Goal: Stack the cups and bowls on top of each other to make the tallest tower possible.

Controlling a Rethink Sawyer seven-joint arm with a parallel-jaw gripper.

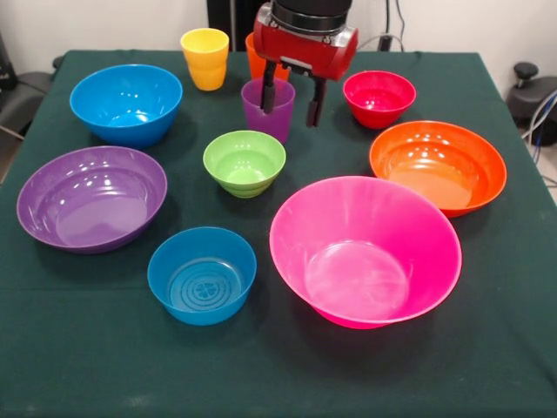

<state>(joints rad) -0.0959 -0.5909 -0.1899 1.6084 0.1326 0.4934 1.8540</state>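
Since every cup and bowl stands alone on the desk (78, 366), no stacking is done yet; the whole tower remains to build. Pincer (291, 100) is spread apart, holding nothing, one finger (269, 87) dipping into or just in front of the purple cup (268, 111), the other outside its rim. That cup stands upright, mouth up, long axis vertical, near the desk's far middle, behind the green bowl (244, 163). Yellow cup (205, 58) and orange cup (253, 57) stand further back, also upright.
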